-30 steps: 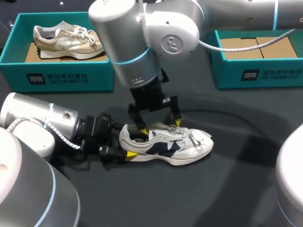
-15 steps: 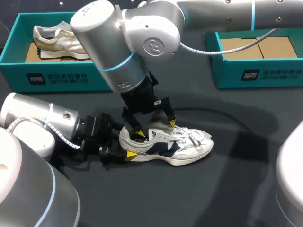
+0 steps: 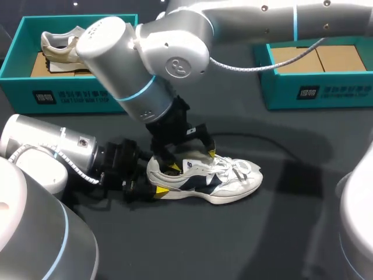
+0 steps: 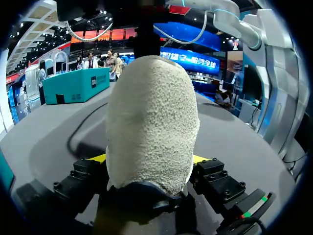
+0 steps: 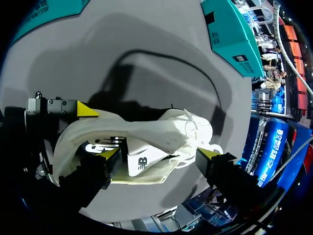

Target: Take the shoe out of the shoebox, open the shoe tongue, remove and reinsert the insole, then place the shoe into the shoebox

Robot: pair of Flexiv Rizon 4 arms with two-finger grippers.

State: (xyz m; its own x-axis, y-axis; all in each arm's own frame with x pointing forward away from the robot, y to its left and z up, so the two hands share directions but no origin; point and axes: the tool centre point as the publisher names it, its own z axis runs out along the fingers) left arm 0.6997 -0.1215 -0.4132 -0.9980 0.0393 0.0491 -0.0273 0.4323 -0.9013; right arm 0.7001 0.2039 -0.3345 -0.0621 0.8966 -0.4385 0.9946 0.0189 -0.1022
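Note:
A white and navy shoe (image 3: 213, 178) lies on its sole on the dark table, toe pointing right. My left gripper (image 3: 152, 181) comes in low from the left and is shut on the shoe's heel. In the left wrist view the heel (image 4: 151, 122) fills the space between its fingers (image 4: 98, 158). My right gripper (image 3: 192, 160) hangs open over the shoe's collar. One yellow tip sits at the opening, the other by the tongue on the far side. In the right wrist view the shoe (image 5: 146, 134) lies under the open right gripper (image 5: 159, 154).
A teal shoebox (image 3: 81, 96) at the back left holds a beige shoe (image 3: 58, 45). A second teal box (image 3: 326, 90) with a cardboard lining stands at the back right. The shadow of my right arm's cable (image 3: 262, 143) curves across the table behind the shoe.
My right arm has swung to the left and lowered, bringing its open fingers down onto the shoe's collar. The shoe and the left gripper have stayed put.

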